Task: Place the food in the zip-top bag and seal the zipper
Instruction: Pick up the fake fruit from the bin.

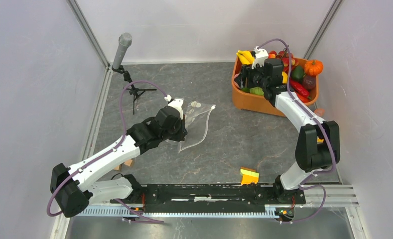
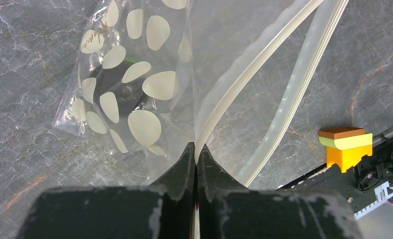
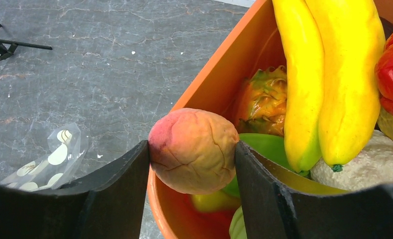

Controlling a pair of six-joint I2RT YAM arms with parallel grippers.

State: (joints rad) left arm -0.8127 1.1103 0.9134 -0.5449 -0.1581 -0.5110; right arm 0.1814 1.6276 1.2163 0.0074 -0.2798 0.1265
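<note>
Between the black fingers of my right tool (image 3: 192,148) sits a rosy-orange, wrinkle-skinned plastic peach (image 3: 194,159), still being gripped at the rim of the orange plastic tub (image 3: 219,74). Behind it the tub is crowded with glossy toys: two long yellow bananas (image 3: 333,74) close by and a ribbed orange pumpkin (image 1: 313,66) at the far corner. Well apart to the left, across the grey marbled worktop (image 1: 244,134), the clear white-dotted zip-top bag (image 1: 196,124) lies limp. My left tool (image 2: 196,152) is clenched on one lip of its white zipper strip (image 2: 249,74). The other lip bows away, so the mouth gapes. A yellow-orange block (image 1: 249,176) sits near the arm bases, and a grey microphone (image 1: 122,50) stands on a small tripod at the far left.
</note>
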